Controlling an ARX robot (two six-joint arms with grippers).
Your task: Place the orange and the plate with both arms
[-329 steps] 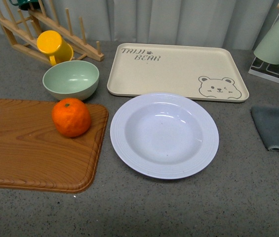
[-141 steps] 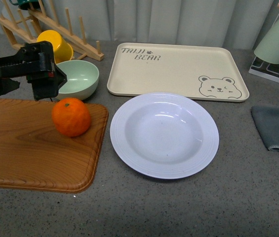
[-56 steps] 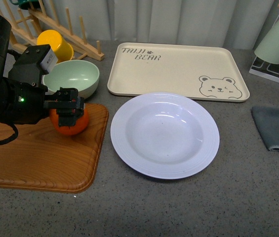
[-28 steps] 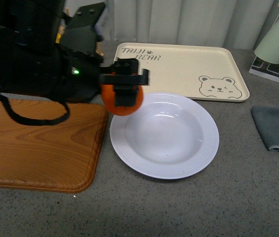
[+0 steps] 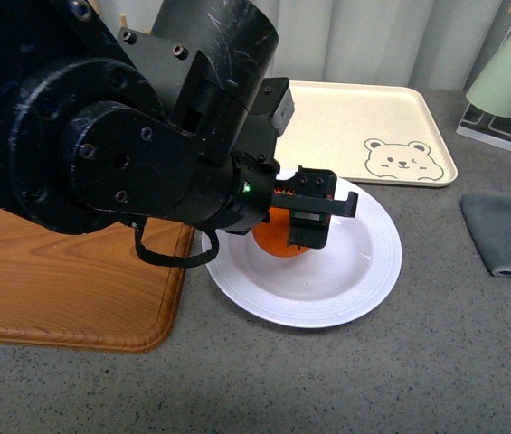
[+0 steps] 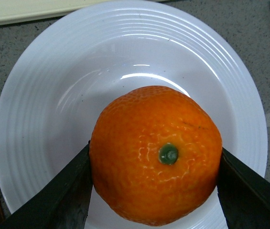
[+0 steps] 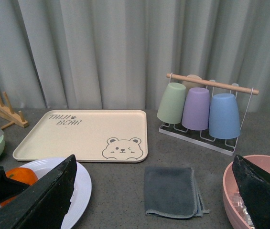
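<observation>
L gripper (image 5: 312,220) clamps orange (image 6: 156,155) over plate (image 6: 39,100); R gripper (image 7: 154,158) wide, empty (tray (image 7: 91,131): "BEAR").

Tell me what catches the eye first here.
The bulky black left arm fills the left half of the front view. Its fingers clamp the bright orange over the middle of the pale plate. Behind the plate, a cream bear-printed tray lies flat on the grey counter.
</observation>
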